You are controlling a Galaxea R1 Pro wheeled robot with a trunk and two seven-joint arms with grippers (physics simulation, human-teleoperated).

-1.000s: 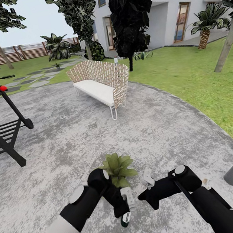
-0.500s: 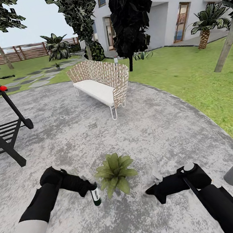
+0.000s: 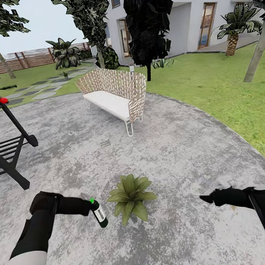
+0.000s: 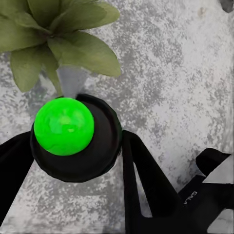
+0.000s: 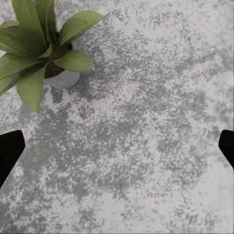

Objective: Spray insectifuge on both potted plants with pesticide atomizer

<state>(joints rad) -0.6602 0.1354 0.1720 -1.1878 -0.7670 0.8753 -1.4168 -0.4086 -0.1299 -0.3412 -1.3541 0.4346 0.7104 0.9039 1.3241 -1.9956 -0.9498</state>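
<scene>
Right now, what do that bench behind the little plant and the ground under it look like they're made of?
The bench looks like woven tan wicker, going by its open lattice back, with a smooth white cushion and thin pale legs, perhaps metal. The patio looks like rough concrete or stone: mottled grey and matte. These are rendered images, so that is only a guess.

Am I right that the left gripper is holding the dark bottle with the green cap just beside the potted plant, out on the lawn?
Not quite: the left gripper does hold the dark bottle with the green cap beside the potted plant, but on the grey paved patio, not the lawn. The head view shows this; the left wrist view shows paving under the bottle too.
</scene>
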